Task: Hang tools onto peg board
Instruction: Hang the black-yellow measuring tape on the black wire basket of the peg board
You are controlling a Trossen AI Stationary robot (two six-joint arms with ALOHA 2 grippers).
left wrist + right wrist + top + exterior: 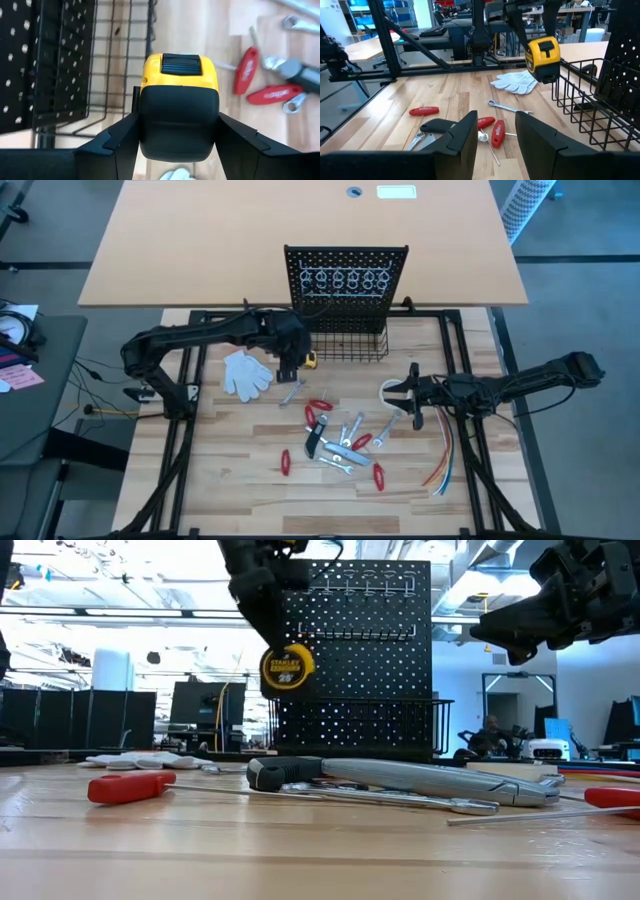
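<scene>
While my left gripper [292,358] clenches a tape measure [287,667] centre-frame beside the peg board [345,278], hooks look bare. Tools [335,442] lie lower centre, unhung. My right gripper [414,395] hangs parted, empty, right of centre.

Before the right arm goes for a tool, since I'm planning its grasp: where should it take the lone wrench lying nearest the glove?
Grip the wrench mid-shaft, coming straight down from above. It lies flat on the table, slim, with clear wood either side of the shaft, apart from the glove and the tool pile. Close the fingers across the narrow shaft, not the wider ends.
</scene>
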